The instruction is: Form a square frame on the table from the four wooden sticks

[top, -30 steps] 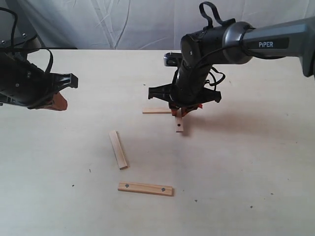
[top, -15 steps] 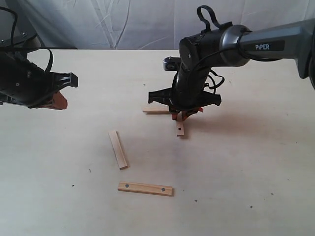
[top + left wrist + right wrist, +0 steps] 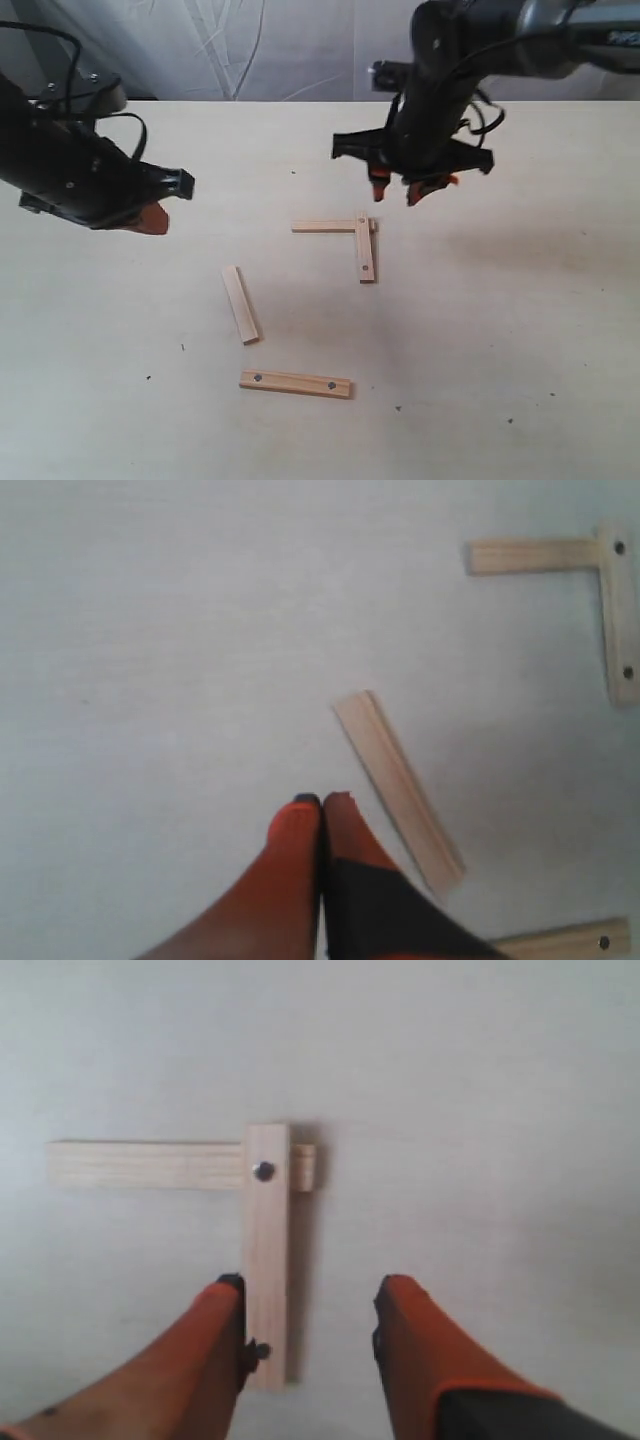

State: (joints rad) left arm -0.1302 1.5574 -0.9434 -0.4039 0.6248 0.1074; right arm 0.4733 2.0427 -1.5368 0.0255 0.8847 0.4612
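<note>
The right gripper (image 3: pixel 396 192) hangs spread and empty, the left gripper (image 3: pixel 322 802) pressed together — dragging the slanted stick (image 3: pixel 240 304) toward the overlapped corner (image 3: pixel 364 226) could nudge that loose joint out of square.

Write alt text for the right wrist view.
Two pale wooden strips form an L-shaped corner on the table: the holed stick lies across one end of the plain stick. The orange-fingered right gripper is open and holds nothing.

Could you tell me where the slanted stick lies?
Exterior view: the slanted stick lies left of centre, between the L-shaped pair and the nearest stick.
</note>
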